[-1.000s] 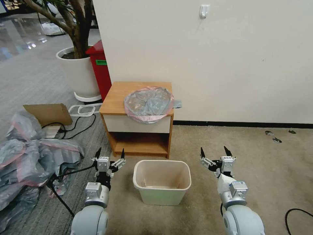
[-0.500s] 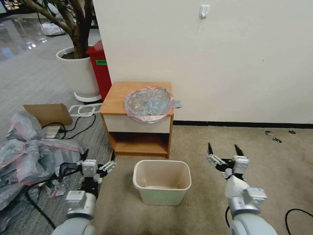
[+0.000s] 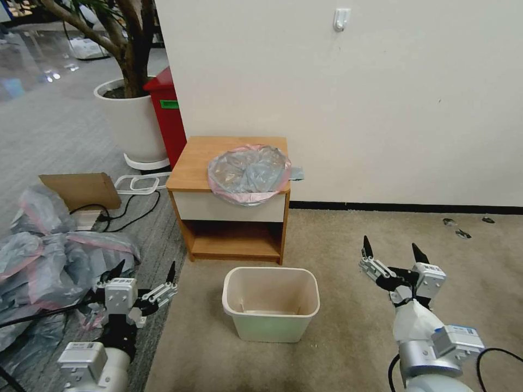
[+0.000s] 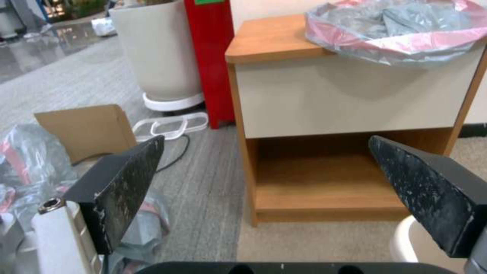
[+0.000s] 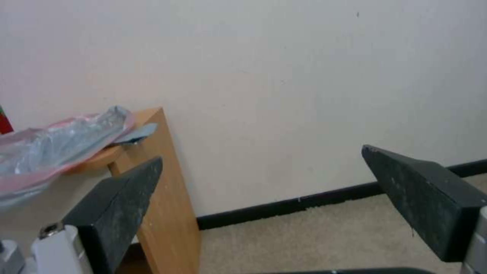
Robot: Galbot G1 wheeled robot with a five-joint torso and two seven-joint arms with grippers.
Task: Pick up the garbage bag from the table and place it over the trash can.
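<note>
garbage bag [image 3: 249,173] on table [image 3: 199,163], grippers apart

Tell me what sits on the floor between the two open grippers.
In the head view, the small cream-white rectangular plastic trash can stands on the beige carpet between the left gripper and the right gripper, touching neither.

Count, taken outward from the counter [image 3: 202,158]:
- 1 counter
- 1 garbage bag [image 3: 248,173] on it
- 1 trash can [image 3: 271,304] before it
- 1 red bin [image 3: 166,111]
- 1 plant pot [image 3: 131,122]
- 1 bag heap [image 3: 49,256]
- 1 cardboard piece [image 3: 81,190]
- 2 tools: left [image 3: 145,269], right [image 3: 393,250], both spread wide
</note>
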